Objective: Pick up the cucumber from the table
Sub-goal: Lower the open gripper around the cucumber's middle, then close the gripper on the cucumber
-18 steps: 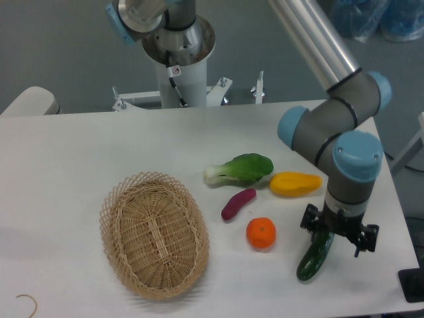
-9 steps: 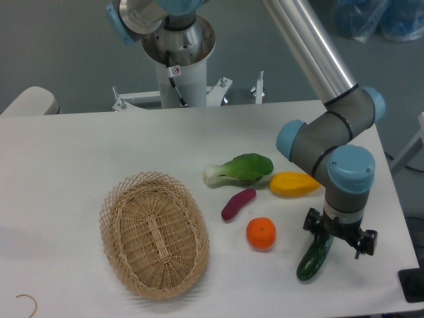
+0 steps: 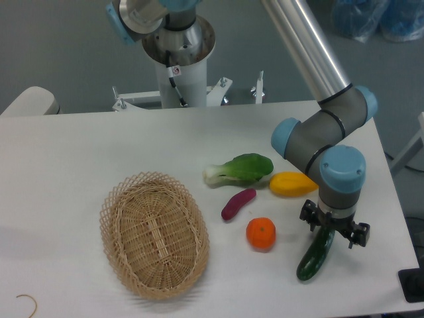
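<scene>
The cucumber (image 3: 314, 257) is long, glossy and dark green. It lies on the white table (image 3: 79, 159) near the front right edge, slanting from lower left to upper right. My gripper (image 3: 329, 232) points down at a slight tilt over the cucumber's upper end. Its black fingers (image 3: 309, 216) stand on either side of that end, and it looks open. The gripper hides the cucumber's top end. The cucumber rests on the table.
An orange (image 3: 261, 233) lies just left of the cucumber. A yellow fruit (image 3: 291, 183), a purple sweet potato (image 3: 238, 203) and a bok choy (image 3: 240, 169) lie behind it. A wicker basket (image 3: 154, 234) stands at the front left. The table's right edge is close.
The arm has come down and the wrist has turned a little over the cucumber's upper end. The cucumber has not moved.
</scene>
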Available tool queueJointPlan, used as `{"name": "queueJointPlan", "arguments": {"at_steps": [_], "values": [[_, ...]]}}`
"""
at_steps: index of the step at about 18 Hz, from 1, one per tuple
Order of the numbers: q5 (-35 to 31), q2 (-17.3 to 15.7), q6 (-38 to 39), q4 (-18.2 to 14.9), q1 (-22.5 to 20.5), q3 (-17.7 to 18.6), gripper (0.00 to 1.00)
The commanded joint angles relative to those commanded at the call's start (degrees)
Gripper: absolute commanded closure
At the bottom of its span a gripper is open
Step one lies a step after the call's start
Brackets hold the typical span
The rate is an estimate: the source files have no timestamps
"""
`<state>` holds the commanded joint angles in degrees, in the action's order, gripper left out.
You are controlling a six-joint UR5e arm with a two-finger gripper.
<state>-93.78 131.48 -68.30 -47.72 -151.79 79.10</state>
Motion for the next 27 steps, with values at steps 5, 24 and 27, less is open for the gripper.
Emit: {"name": "queueJointPlan", "arguments": {"at_steps": [5, 24, 27], "values": [[0.0, 0.7, 1.5, 0.0, 1.0, 0.1, 0.00], [-0.2, 1.5, 2.4, 2.1, 1.9, 0.0, 0.63], [-0.2, 1.3, 2.0, 2.1, 1.8, -0.6, 0.63]]}}
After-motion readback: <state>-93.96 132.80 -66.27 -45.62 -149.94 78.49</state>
